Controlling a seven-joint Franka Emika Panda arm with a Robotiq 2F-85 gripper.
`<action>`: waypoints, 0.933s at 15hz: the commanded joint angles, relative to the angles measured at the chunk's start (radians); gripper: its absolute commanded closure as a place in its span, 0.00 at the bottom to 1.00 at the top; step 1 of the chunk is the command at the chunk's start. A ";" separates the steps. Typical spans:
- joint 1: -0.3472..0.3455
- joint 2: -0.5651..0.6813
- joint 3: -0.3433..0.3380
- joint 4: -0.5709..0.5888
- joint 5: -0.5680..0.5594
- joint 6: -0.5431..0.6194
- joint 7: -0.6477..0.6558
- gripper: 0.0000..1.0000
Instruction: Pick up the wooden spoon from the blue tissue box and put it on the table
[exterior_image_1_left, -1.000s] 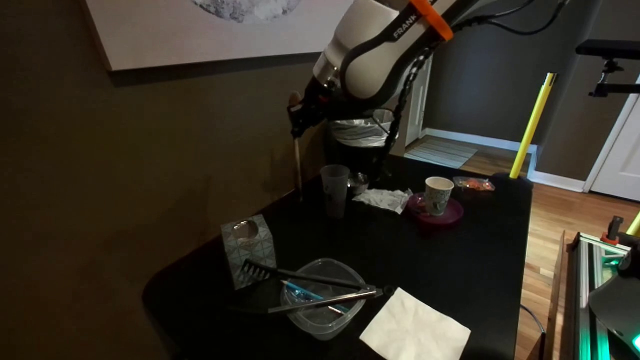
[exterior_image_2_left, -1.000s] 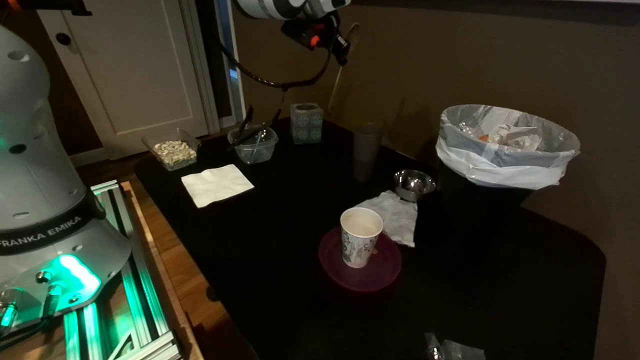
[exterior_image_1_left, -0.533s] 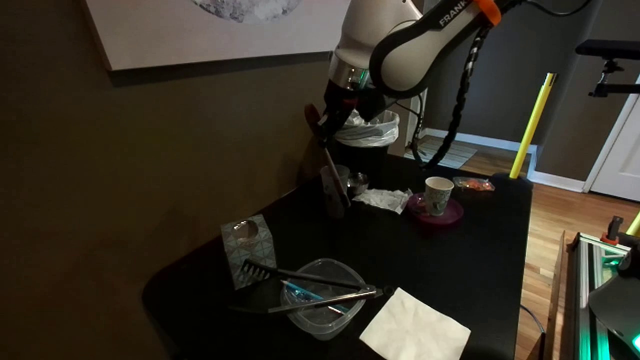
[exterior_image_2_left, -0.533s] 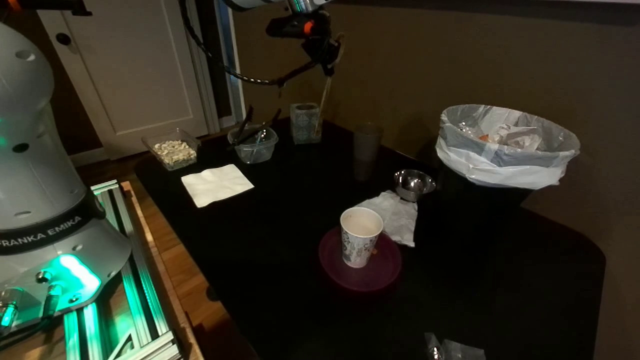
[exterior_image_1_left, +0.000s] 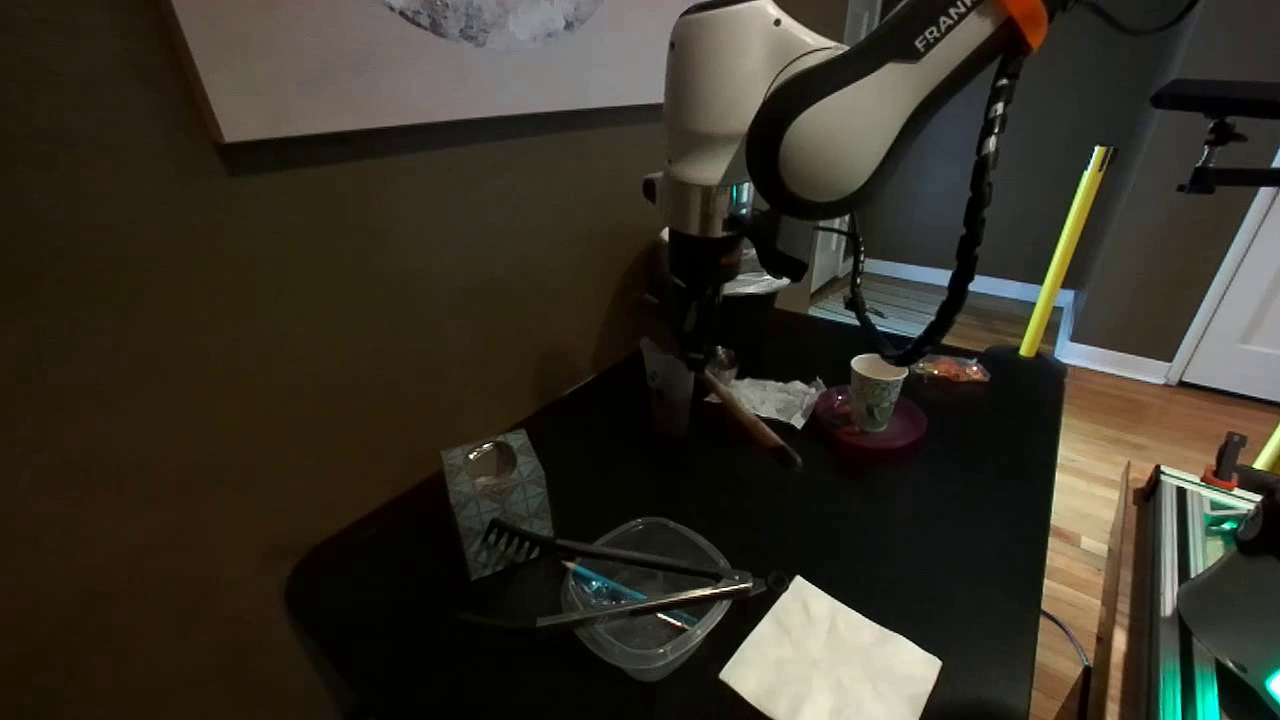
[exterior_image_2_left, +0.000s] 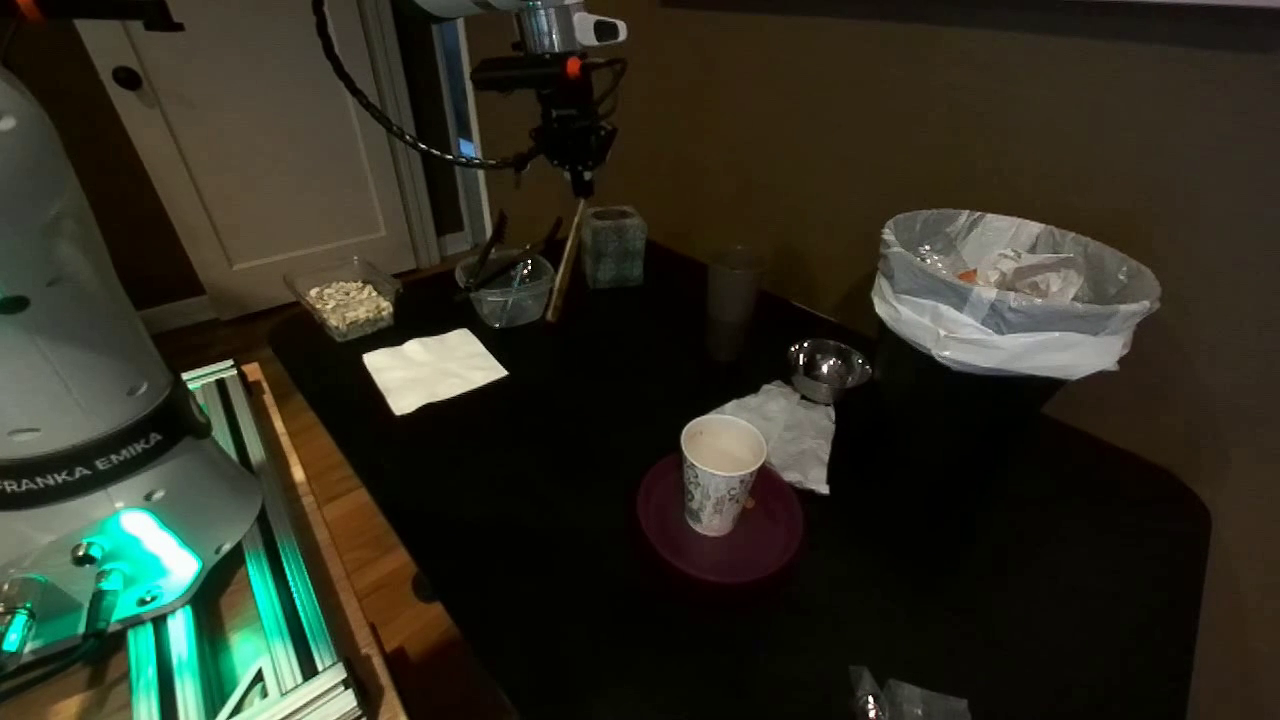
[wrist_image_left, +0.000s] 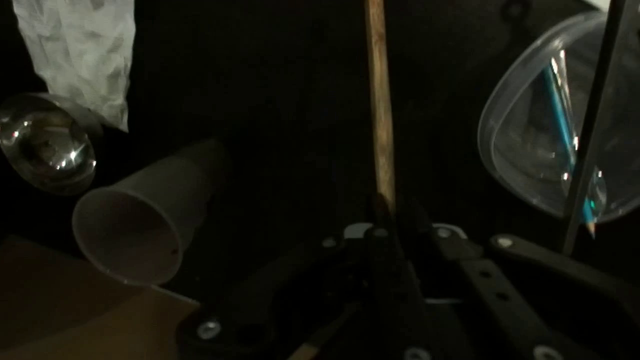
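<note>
My gripper (exterior_image_1_left: 695, 362) points down and is shut on the wooden spoon (exterior_image_1_left: 750, 420), over the far part of the black table (exterior_image_1_left: 880, 540). The gripper (exterior_image_2_left: 582, 188) and the spoon (exterior_image_2_left: 566, 262) also show in an exterior view. The spoon's straight handle slants down and away from the fingers; I cannot tell if its end touches the table. The spoon's bowl is hidden by the gripper. In the wrist view the handle (wrist_image_left: 382, 110) runs up from between the fingertips (wrist_image_left: 392, 212). The blue tissue box (exterior_image_1_left: 498, 510) stands upright by the wall, apart from the spoon.
A clear tub (exterior_image_1_left: 645, 665) holds tongs and a blue pencil. A frosted cup (wrist_image_left: 170, 200) and metal bowl (exterior_image_2_left: 828, 372) stand near the gripper. A purple plate (exterior_image_2_left: 660, 545) bears a paper cup. A napkin (exterior_image_1_left: 830, 660) lies flat. The wall is behind.
My gripper has come down and away from the wall, turning from sideways to pointing down. The spoon has swung with it from nearly upright to a slant. The tissue box has not moved.
</note>
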 joint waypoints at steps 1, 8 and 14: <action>-0.045 0.072 0.049 0.028 -0.015 -0.152 -0.045 0.98; -0.050 0.289 0.065 0.101 -0.021 -0.340 -0.037 0.98; -0.030 0.456 0.057 0.184 -0.006 -0.336 0.027 0.98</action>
